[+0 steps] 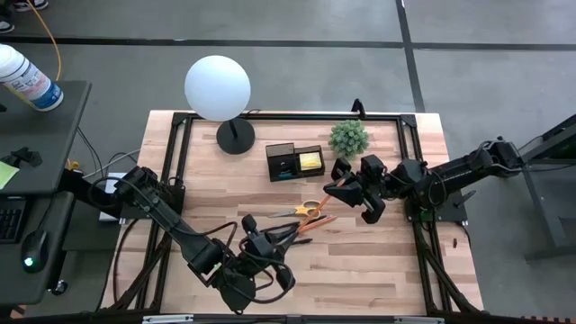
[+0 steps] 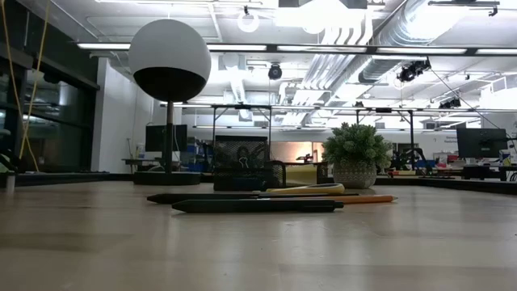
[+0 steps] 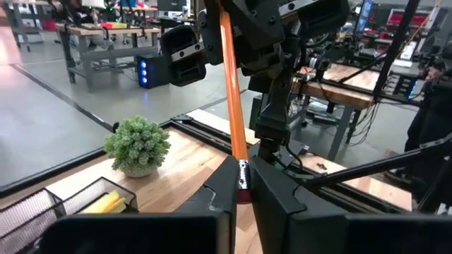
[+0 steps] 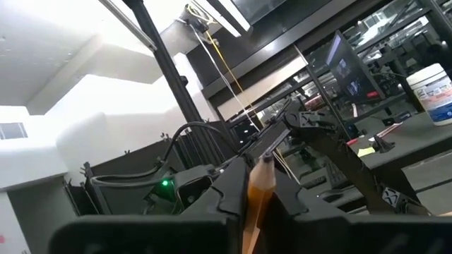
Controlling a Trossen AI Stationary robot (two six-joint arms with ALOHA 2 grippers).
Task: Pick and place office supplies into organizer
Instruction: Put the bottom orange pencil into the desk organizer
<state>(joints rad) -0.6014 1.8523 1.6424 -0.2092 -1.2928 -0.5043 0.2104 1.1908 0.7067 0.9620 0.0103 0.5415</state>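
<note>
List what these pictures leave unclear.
- Organizer compartments: high view, too small beyond the yellow pad; low view, mesh wall hides them.
- Pens: count unclear; high view, left tool overlaps them.
- Orange pencil's far end: left wrist view, inside the right tool.
- Both tools: low view, outside the frame.

You see: table [image 1: 378, 261] – pale wood planks, matt | organizer [image 1: 294, 162] – black wire mesh | globe lamp [image 1: 217, 87] – smooth matt white shade | pencil [image 3: 232, 106] – glossy orange paint | potted plant [image 1: 348, 137] – plastic-looking green tufts
</note>
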